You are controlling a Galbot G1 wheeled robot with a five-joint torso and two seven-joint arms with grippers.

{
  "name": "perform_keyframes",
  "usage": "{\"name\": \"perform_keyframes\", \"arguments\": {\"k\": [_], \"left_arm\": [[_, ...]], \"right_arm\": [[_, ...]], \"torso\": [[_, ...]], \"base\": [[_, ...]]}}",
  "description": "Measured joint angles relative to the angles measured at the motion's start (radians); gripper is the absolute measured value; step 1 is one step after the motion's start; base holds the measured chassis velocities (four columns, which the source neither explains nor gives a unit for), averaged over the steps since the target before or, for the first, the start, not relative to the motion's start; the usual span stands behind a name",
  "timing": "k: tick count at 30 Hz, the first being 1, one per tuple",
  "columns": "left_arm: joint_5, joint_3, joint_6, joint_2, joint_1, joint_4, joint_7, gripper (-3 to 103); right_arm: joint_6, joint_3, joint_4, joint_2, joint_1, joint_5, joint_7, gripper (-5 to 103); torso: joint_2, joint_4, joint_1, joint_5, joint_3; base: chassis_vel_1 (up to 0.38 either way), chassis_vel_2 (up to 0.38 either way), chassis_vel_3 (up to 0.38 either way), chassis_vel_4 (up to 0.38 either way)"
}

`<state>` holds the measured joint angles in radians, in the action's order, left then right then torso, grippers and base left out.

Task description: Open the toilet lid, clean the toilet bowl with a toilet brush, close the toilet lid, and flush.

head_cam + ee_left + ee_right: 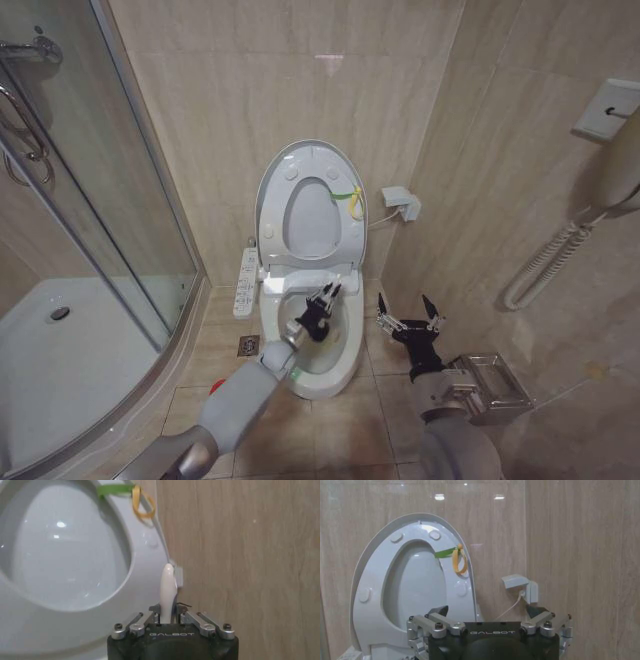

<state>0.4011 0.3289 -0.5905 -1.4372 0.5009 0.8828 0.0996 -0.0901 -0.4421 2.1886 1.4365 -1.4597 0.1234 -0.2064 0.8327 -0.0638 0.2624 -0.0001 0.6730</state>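
Observation:
The toilet lid [310,222] stands raised against the back wall, with the seat ring [275,215] folded up in front of it and a yellow-green strap [350,200] at its edge. Below lies the toilet bowl [347,352]. My left gripper [322,303] hangs over the bowl, shut on the thin white handle of the toilet brush [167,585]; the brush head is hidden. The left wrist view shows the left gripper [168,612] pointing toward the raised lid [65,555]. My right gripper [408,321] is open beside the bowl, nothing in it. The right wrist view shows the right gripper [485,612] facing the lid [417,585].
A glass shower enclosure [100,200] and white shower tray [60,370] take up the left. A button panel [245,283] is on the bowl's side, a floor drain [248,345] beneath it. The right wall bears a socket box [402,203], a coiled cord [545,262] and a metal holder [490,385].

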Motion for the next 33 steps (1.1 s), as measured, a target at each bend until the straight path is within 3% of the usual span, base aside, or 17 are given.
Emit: {"name": "perform_keyframes", "arguments": {"k": [6, 24, 29, 33], "left_arm": [[-0.007, 0.023, -0.007, -0.016, 0.027, -0.04, 0.001, 19], [-0.04, -0.002, -0.02, 0.1, 0.142, 0.026, 0.018, 19], [-0.091, -0.013, -0.026, 0.11, 0.159, 0.023, 0.017, 19], [-0.155, -0.028, -0.068, 0.08, 0.146, 0.023, 0.006, 19]], "right_arm": [[0.0, 0.0, 0.0, 0.0, 0.0, 0.0, 0.0, 100], [0.0, 0.0, 0.0, 0.0, 0.0, 0.0, 0.0, 100], [0.0, 0.0, 0.0, 0.0, 0.0, 0.0, 0.0, 100], [0.0, 0.0, 0.0, 0.0, 0.0, 0.0, 0.0, 100]], "torso": [[0.0, 0.0002, 0.0, 0.0, 0.0], [0.0, 0.0001, 0.0, -0.0001, 0.0], [0.0, 0.0004, 0.0, 0.0001, 0.0], [0.0, 0.0003, 0.0, 0.0, 0.0]], "base": [[0.0, 0.0, 0.0, 0.0], [0.0, 0.0, 0.0, 0.0], [0.0, 0.0, 0.0, 0.0], [0.0, 0.0, 0.0, 0.0]]}}
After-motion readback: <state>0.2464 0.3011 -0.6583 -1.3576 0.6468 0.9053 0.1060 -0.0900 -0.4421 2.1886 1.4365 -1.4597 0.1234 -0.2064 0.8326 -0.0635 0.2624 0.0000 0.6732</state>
